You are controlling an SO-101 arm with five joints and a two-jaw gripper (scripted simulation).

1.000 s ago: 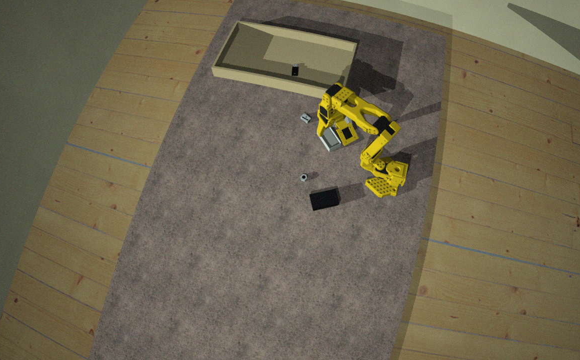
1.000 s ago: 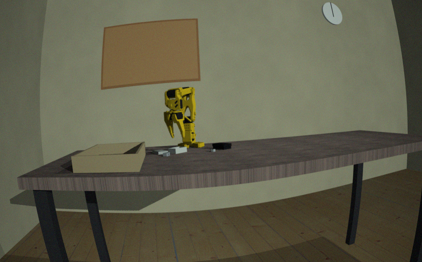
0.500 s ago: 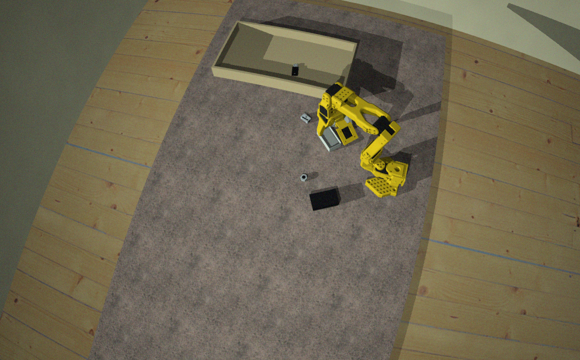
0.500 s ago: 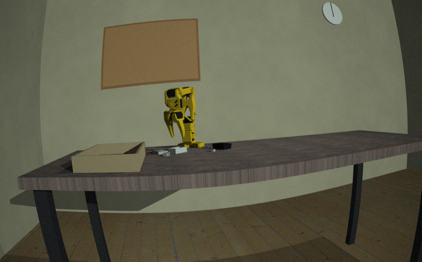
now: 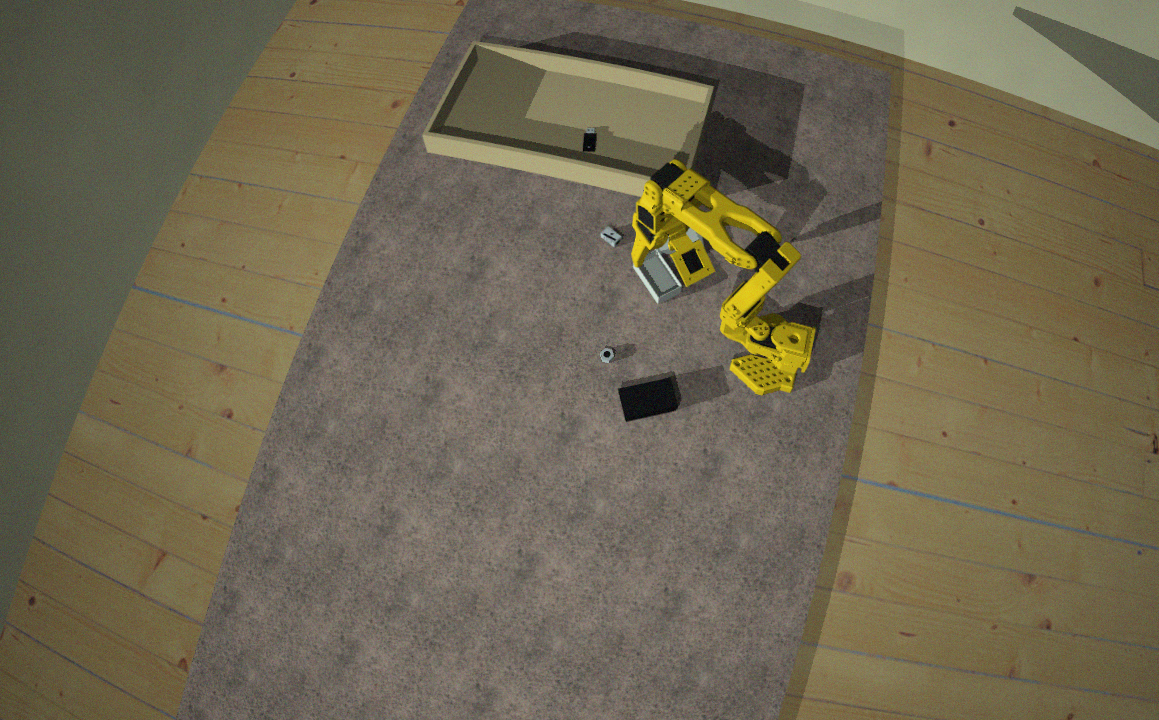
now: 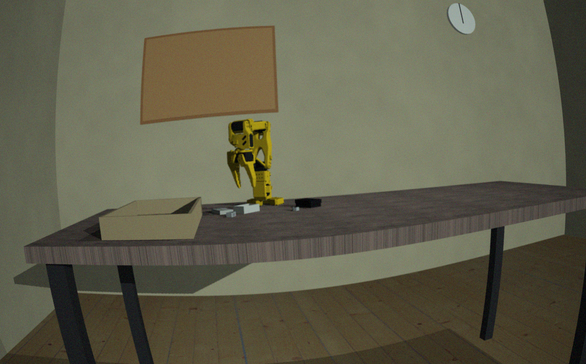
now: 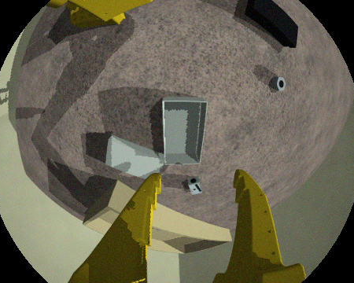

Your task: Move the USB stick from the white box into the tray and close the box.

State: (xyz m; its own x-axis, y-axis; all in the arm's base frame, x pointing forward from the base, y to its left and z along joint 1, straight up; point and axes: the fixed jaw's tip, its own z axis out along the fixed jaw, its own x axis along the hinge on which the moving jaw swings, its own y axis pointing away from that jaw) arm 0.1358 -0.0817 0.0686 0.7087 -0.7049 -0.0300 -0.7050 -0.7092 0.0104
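The black USB stick [image 5: 589, 139] lies on the floor of the wooden tray [image 5: 529, 164] [image 6: 147, 228] [image 7: 193, 221]; nothing else shows in the tray in the top view. The white box's base [image 5: 657, 276] [image 6: 246, 208] [image 7: 176, 130] stands open side up on the table and looks empty. The white lid [image 6: 221, 211] [image 7: 131, 158] lies flat beside it, closed side up as far as I can tell, close to one base corner; whether they touch is unclear. In the top view the arm mostly hides it. My gripper [image 6: 247, 186] [image 7: 199, 173] is open and empty, well above the base.
A small metal sharpener-like piece [image 5: 610, 235] [image 6: 230, 214] [image 7: 194, 186] lies between base and tray. A metal nut [image 5: 607, 354] [image 6: 295, 209] [image 7: 279, 83] and a black box [image 5: 648, 399] [image 6: 307, 205] [image 7: 272, 23] are on the base's other side, away from the tray.
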